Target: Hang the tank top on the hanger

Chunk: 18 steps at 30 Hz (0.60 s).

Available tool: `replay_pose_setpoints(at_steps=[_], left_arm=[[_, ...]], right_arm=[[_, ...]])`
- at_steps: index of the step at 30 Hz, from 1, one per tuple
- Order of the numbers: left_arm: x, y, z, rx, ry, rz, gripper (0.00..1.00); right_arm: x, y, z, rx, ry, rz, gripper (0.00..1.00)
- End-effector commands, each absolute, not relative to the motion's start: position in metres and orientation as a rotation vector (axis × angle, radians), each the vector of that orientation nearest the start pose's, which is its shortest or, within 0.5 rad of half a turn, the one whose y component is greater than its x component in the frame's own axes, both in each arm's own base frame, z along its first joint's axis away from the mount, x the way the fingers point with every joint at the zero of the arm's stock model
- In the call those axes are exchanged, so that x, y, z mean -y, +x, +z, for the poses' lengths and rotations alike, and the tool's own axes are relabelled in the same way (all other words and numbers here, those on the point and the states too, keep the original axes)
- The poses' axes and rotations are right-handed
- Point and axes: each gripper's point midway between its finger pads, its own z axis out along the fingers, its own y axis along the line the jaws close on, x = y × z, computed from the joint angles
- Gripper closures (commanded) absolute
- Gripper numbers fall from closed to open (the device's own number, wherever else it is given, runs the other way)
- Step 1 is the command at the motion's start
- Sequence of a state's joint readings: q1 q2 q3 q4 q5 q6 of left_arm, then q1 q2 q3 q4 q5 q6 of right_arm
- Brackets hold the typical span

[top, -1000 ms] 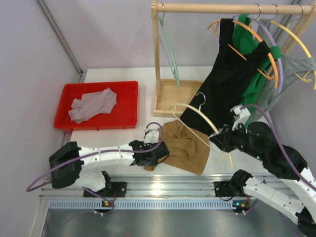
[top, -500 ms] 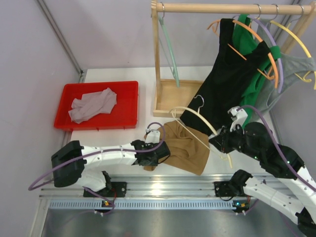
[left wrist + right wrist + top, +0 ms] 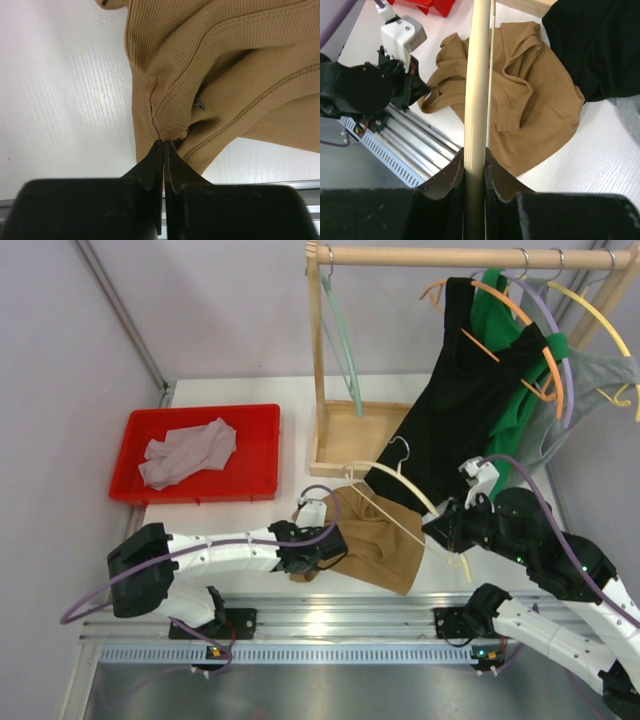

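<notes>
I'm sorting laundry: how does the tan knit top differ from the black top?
The tan ribbed knit tank top lies crumpled on the white table; the black top hangs from the wooden rail. The left gripper pinches the tan top's edge; nothing grips the black one. Both are single-coloured.

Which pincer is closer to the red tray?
Left. The left pincer, shut on the tank top, sits off the red tray's near right corner; the right pincer, gripping the hanger, is farther right.
</notes>
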<state>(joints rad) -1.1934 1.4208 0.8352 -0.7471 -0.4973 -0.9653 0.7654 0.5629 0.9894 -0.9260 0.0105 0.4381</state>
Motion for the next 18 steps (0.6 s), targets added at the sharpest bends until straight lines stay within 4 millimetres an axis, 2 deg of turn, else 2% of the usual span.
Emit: replay_pose_setpoints(at_steps=[1, 7, 12, 18], left_arm=[[0.216, 0.156, 0.064, -2.528, 0.194, 0.051, 1.0], [0.218, 0.174, 0.072, -2.526, 0.111, -0.032, 1.0], [0.209, 0.192, 0.078, -2.526, 0.049, -0.073, 1.0], [0.2, 0.206, 0.089, -2.513, 0.014, -0.098, 1.0]], right_arm=[[-0.155, 0.118, 0.289, -2.028, -0.412, 0.823, 1.0], [-0.162, 0.091, 0.287, -2.051, -0.519, 0.946, 1.0], [-0.164, 0.074, 0.281, -2.08, -0.568, 1.018, 1.0], [-0.173, 0.062, 0.266, -2.126, -0.617, 1.096, 1.0]])
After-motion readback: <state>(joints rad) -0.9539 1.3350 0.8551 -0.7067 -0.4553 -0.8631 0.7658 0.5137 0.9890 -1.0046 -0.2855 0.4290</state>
